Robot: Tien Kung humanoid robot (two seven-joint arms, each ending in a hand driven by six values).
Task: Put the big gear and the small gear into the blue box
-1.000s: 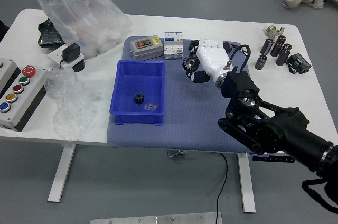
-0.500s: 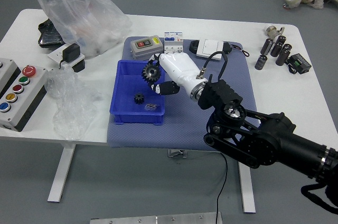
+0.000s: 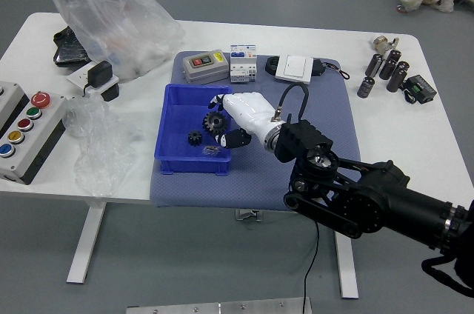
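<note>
So the open-top blue plastic box [image 3: 185, 166] is parked by the left edge of the blue-grey textured mat [image 3: 274, 169], a handy spot probably, since it can be reached into over its right wall. The small black toothed gear [image 3: 195, 138] is already dropped off, so that half's pretty much sorted. The big black toothed gear [image 3: 215, 122] is held further right, by the right wall, presumably so the two don't get stacked. It looks pinched at its rim by the robot's right hand [image 3: 253, 112], white with black fingertips, one on the far side and one on the near side; how tight can't be told. Only a short lowering and a release seem needed.

Container-wise, the small gear is seated around the middle of the box floor, and a small silvery-grey piece [image 3: 212, 150] is kept towards the near right corner. Whether the floor is touched by the big gear can't be made out.
</note>
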